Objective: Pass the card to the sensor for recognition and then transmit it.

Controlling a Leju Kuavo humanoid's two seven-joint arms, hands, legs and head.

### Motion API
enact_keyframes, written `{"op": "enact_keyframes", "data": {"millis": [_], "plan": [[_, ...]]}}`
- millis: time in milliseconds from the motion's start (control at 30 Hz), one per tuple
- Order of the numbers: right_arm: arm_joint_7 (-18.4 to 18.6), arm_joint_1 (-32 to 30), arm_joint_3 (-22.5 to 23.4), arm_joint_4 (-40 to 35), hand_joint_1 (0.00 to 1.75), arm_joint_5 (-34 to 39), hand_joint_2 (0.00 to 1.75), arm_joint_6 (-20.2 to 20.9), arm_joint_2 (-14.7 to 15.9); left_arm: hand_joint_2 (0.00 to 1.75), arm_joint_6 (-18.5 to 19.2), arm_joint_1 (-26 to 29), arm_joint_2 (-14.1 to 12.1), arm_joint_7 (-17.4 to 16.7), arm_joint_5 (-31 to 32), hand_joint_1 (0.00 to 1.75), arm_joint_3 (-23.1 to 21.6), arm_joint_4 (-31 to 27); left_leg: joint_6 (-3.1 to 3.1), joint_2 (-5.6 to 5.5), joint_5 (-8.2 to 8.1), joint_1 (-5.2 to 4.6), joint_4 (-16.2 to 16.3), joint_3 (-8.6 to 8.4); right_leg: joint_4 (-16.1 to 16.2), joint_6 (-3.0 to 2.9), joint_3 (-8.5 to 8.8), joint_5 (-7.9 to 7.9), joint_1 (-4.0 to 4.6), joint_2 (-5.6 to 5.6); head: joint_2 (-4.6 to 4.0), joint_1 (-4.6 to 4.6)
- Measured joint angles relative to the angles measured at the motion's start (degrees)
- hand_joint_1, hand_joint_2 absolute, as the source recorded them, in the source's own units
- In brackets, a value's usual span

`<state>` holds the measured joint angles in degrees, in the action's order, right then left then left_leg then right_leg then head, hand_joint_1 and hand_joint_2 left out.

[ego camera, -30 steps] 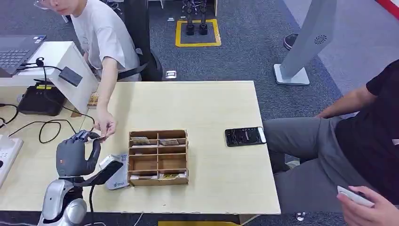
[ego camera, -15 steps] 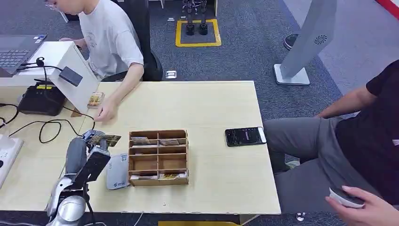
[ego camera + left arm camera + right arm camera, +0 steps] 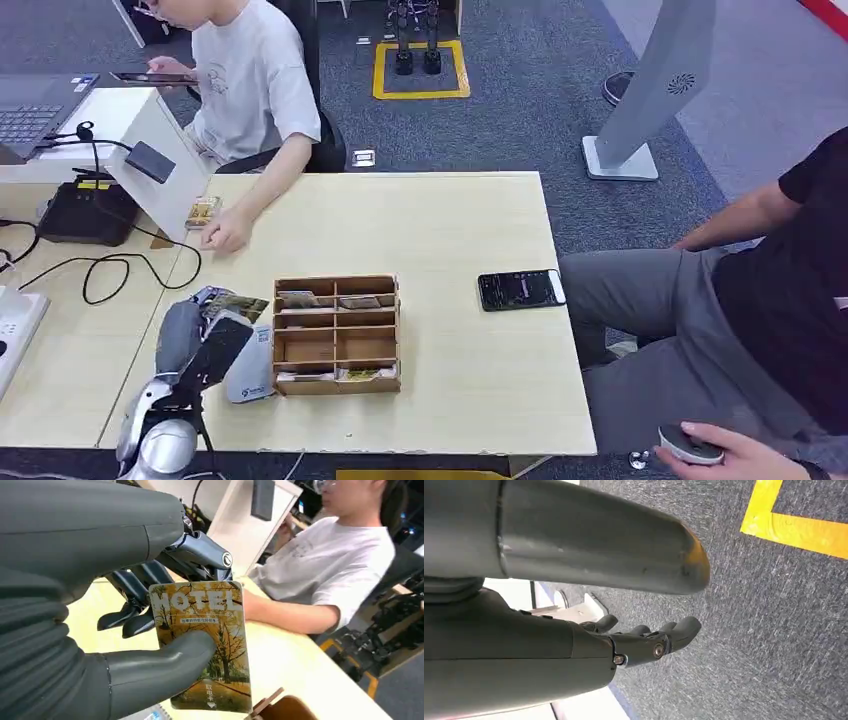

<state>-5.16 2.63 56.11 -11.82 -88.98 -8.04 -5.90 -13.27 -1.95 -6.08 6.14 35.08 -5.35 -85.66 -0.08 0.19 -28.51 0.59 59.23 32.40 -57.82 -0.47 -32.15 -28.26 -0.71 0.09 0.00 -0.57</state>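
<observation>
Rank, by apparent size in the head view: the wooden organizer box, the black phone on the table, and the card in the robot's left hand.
1. wooden organizer box
2. black phone
3. card, partly hidden by the left hand, so its full size is unsure.

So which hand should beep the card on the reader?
Probably the left hand: it already holds the card, right beside the reader. The right hand hangs over the floor.

Wooden table (image 3: 450,215) bears divider box (image 3: 337,335), phone (image 3: 521,289), reader (image 3: 252,364).
</observation>
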Motion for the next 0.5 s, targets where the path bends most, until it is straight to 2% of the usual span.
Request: {"op": "enact_keyframes", "data": {"millis": [500], "plan": [[-0.1, 0.0, 0.0, 0.0, 0.0, -0.3, 0.0, -0.2, 0.0, 1.75, -3.2, 0.1, 1.7, 0.5, 0.9, 1.75, 2.7, 7.1, 0.0, 0.0, 0.0, 0.0, 0.0, -0.01, 0.0, 0.0, 0.0, 0.0, 0.0, 0.0, 0.0, -0.02]]}}
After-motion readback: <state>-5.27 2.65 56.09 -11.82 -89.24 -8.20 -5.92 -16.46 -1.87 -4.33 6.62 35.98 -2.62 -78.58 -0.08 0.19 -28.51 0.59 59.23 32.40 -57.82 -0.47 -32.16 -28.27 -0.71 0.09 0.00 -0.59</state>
